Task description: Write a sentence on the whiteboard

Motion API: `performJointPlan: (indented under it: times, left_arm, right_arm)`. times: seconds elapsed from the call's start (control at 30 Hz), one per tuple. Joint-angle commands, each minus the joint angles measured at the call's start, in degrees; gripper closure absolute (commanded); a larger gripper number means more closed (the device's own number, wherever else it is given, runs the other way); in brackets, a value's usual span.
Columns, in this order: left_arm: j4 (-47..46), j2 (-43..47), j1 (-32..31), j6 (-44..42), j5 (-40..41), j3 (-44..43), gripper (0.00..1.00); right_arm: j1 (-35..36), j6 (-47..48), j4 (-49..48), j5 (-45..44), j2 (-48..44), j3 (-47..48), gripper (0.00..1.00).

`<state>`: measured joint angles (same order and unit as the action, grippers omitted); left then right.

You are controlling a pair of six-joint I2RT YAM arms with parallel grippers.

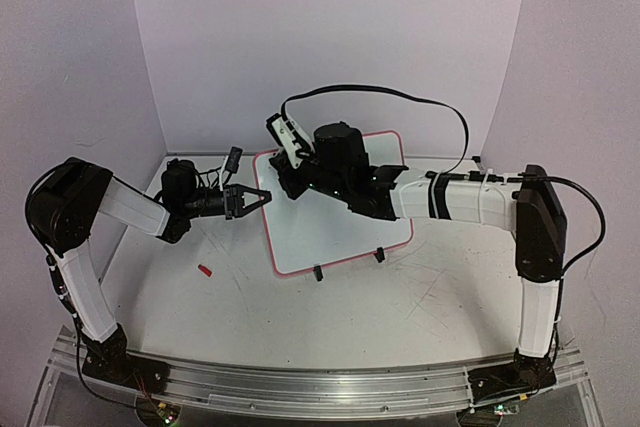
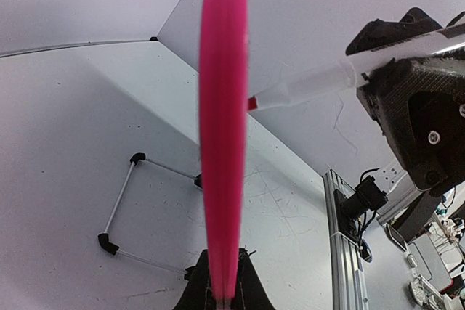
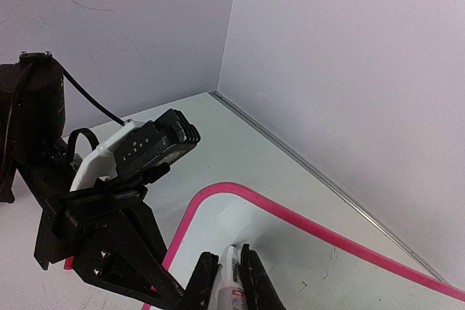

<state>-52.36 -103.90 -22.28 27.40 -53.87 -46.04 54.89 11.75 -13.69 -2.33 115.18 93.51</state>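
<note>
Two arms set to write on the whiteboard [image 1: 345, 232].
Left gripper [image 1: 256, 198] is clamped on the board's left rim, apparently to steady it. Right gripper [image 3: 231, 282] pinches a marker [image 2: 312, 85], its tip aimed at the board's face near that rim; contact cannot be told.

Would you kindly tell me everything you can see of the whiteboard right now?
The whiteboard is a small white rectangle of smooth plastic look, with a thin pink-red rim, rounded corners and two black clip feet on its near edge. It sits mid-table, slightly askew; flat or tilted, I cannot tell. Its exposed face shows no writing. The left end effector is shut on its left edge, and the right end effector holds a red-tipped marker at its face.
</note>
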Motion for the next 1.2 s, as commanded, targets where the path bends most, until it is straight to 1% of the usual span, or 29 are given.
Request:
performJointPlan:
  times: [0.0,0.8,1.17]
  left_arm:
    - [0.1,2.1,0.3,-3.5,0.8,-1.2,1.00]
    - [0.2,2.2,0.3,-3.4,0.7,-1.3,1.00]
    - [0.2,2.4,0.3,-3.4,0.6,-1.1,1.00]
  right_arm:
    - [-0.2,-1.2,-2.3,-0.3,-0.6,0.4,1.00]
    - [0.7,-4.4,-2.3,0.0,-2.6,-4.6,1.00]
    - [1.2,-4.8,-2.5,0.1,-3.1,-5.0,1.00]
